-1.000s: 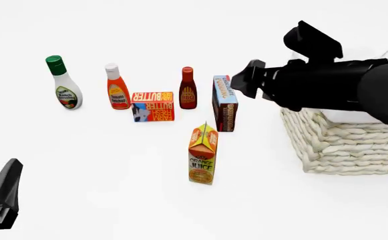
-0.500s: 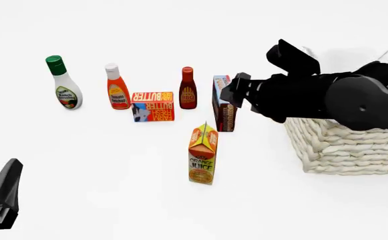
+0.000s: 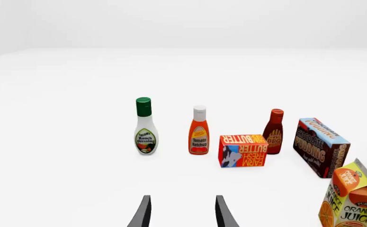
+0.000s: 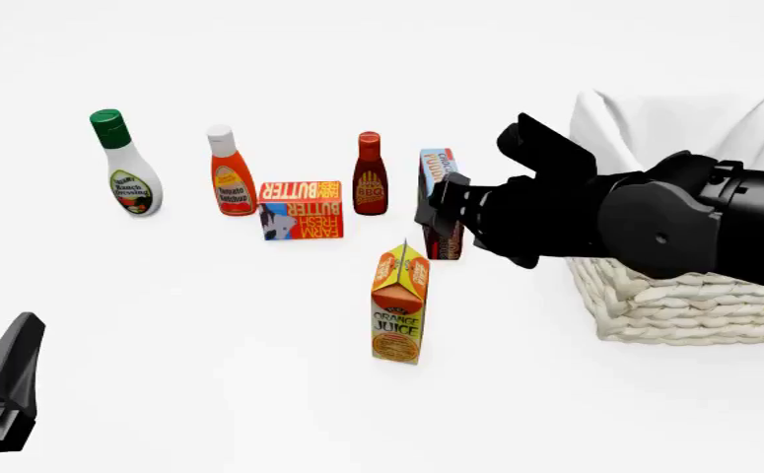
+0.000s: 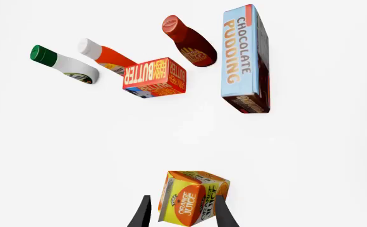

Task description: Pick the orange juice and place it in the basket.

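The orange juice (image 4: 400, 305) is a tall orange and yellow gable-top carton standing upright near the middle of the table. In the right wrist view the orange juice (image 5: 192, 198) shows top-on between my two fingertips. My right gripper (image 4: 441, 209) hangs open above and a little behind the carton, not touching it. The cream wicker basket (image 4: 677, 296) with its white liner stands at the right, partly hidden behind my right arm. My left gripper (image 4: 0, 389) rests open at the near left with nothing in it, and the orange juice (image 3: 353, 198) sits off to one side of its view.
Behind the carton stands a row: a ranch dressing bottle (image 4: 125, 168), a tomato ketchup bottle (image 4: 231, 172), a butter box (image 4: 300, 209), a dark sauce bottle (image 4: 370, 175) and a chocolate pudding box (image 4: 445, 241), which is partly covered by my right gripper.
My right arm has swung left and down from over the basket to above the orange juice, uncovering the basket's liner. The left arm and the groceries have not moved.
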You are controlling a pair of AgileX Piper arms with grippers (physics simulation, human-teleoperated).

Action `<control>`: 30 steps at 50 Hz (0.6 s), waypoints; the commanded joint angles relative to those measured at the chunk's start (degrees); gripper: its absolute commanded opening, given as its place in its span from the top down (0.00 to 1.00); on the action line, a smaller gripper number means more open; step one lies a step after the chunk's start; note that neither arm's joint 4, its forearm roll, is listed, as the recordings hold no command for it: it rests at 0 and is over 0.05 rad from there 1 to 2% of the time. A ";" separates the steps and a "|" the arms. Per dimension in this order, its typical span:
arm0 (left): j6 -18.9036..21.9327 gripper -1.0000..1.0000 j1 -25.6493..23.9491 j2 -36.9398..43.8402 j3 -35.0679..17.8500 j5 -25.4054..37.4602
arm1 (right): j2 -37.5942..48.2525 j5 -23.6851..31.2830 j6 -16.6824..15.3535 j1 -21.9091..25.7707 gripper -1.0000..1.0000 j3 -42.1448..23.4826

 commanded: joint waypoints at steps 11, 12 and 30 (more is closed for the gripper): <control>0.00 0.00 0.00 0.00 0.00 0.00 | 1.92 -0.89 2.58 1.64 0.00 0.20; 0.00 0.00 0.00 0.00 0.00 0.00 | 1.96 -1.11 2.96 1.88 0.00 0.34; 0.00 0.00 0.00 0.00 0.00 0.00 | 4.05 -2.12 3.32 2.38 0.00 0.01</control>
